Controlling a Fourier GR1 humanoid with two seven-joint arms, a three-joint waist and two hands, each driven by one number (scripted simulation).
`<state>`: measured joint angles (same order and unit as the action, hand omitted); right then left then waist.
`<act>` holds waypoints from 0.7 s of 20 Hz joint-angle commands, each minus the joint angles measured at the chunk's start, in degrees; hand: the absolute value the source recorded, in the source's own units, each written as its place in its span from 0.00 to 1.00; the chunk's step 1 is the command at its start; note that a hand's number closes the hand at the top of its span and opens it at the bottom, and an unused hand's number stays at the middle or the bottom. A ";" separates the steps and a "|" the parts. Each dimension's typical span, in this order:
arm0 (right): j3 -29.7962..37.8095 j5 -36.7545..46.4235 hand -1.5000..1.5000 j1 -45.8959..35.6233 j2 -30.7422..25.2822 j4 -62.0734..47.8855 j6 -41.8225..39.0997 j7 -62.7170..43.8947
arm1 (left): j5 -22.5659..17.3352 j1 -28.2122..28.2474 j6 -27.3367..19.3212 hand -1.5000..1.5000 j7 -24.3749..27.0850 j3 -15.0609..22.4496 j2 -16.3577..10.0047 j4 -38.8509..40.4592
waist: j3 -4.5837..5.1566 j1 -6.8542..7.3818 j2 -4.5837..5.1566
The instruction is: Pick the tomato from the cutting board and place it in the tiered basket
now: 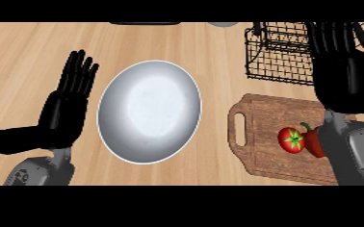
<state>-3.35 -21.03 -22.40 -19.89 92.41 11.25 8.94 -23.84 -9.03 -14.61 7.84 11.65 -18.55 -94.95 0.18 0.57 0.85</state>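
A red tomato [291, 140] with a green stem star lies on the brown wooden cutting board [259, 139] at the lower right. Touching its right side is a red pepper [313, 142], partly hidden by my right forearm. My right hand [337, 72] hovers open above the board's far right corner, fingers stretched out over the black wire tiered basket [279, 53] at the upper right. It holds nothing. My left hand [65, 106] rests open at the left edge, fingers up.
A large white oval plate [150, 111] lies in the middle of the wooden counter, between my left hand and the cutting board. A dark item and a grey one show partly at the counter's far edge.
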 commanded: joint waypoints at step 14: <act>-7.82 17.20 0.00 4.46 7.71 -14.68 18.20 -4.13 | 7.47 1.70 6.00 0.50 -1.98 8.01 -0.46 13.63 | -0.10 -1.09 -0.68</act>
<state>-7.85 -7.41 -21.22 -14.00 80.82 26.28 7.71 -17.57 -7.64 -8.82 6.85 16.27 -22.00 -84.78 1.35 0.46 -1.56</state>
